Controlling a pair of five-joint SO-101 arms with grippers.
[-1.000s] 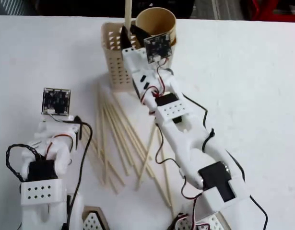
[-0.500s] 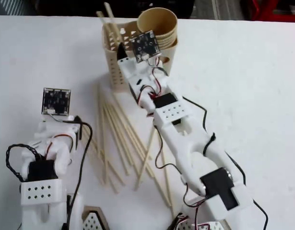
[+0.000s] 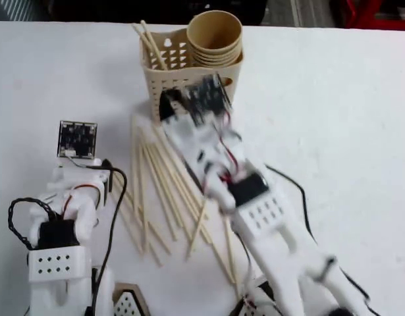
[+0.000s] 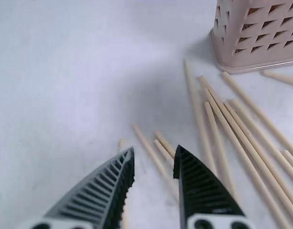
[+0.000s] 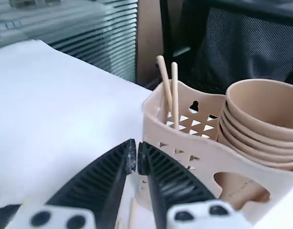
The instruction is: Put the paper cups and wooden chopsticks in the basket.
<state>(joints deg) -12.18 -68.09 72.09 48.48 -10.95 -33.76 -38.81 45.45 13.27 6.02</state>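
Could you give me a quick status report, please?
Right pincer shut, empty, by basket. Left pincer open near loose chopsticks. Cups in basket.

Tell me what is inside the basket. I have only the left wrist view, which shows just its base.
Observer: A stack of paper cups stands in the basket.
Operator: Report any chopsticks in there.
Observer: Two wooden chopsticks lean inside, beside the cups.
Operator: Give me the right gripper's state.
Observer: The right gripper is shut and empty, just outside the basket's wall.
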